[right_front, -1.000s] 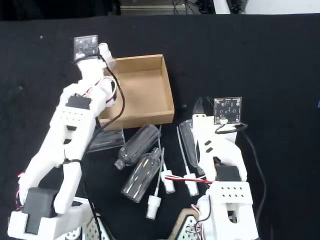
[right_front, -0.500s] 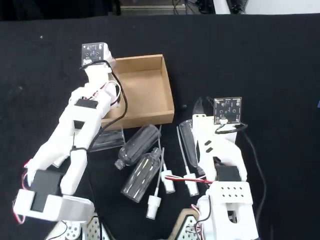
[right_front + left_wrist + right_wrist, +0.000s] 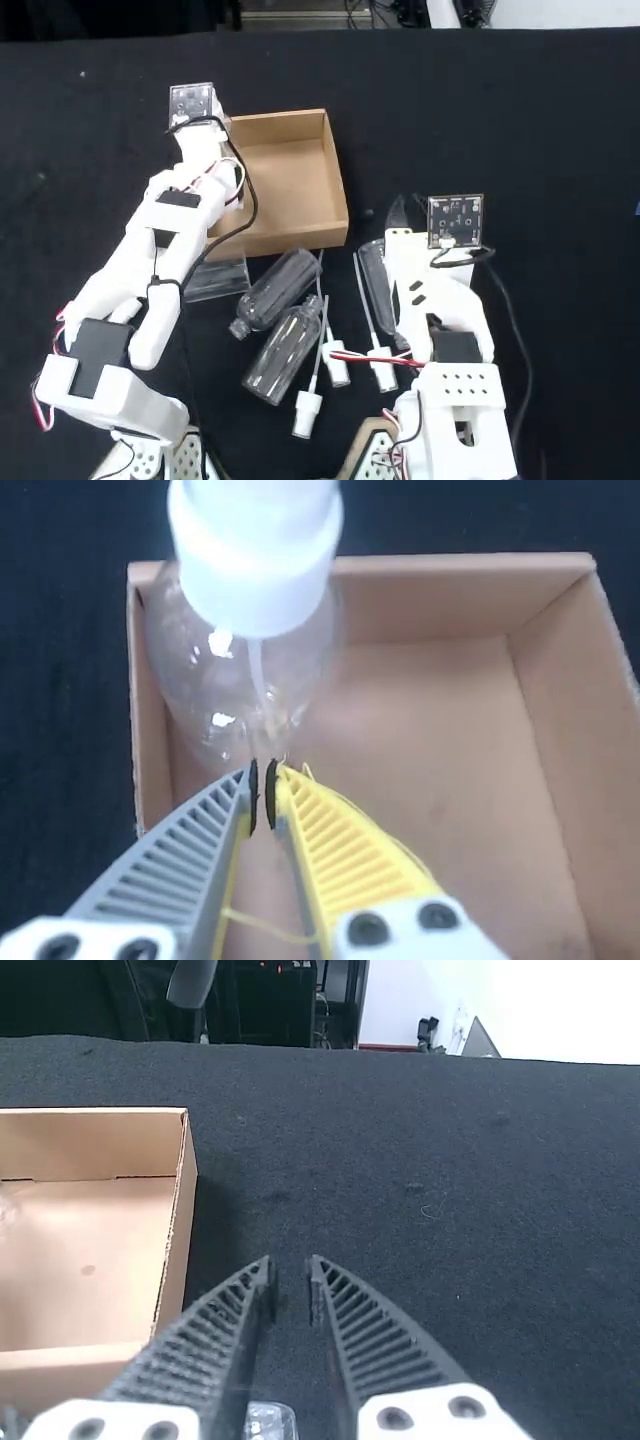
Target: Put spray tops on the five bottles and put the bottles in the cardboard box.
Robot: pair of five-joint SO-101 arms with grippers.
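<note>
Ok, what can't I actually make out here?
High view: the left arm hides the capped bottle and the box's left wall.
High view: the right arm covers part of a bare bottle; the left arm overlaps another clear bottle.
Right wrist view: a clear thing is cut off by the picture's edge.

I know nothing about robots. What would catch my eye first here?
The clear bottle with its white spray top stands out, at a corner of the cardboard box, just past the tips of the left gripper. Nearer the arms' bases, more clear bottles and loose spray tops with long tubes lie scattered on the black table.
</note>
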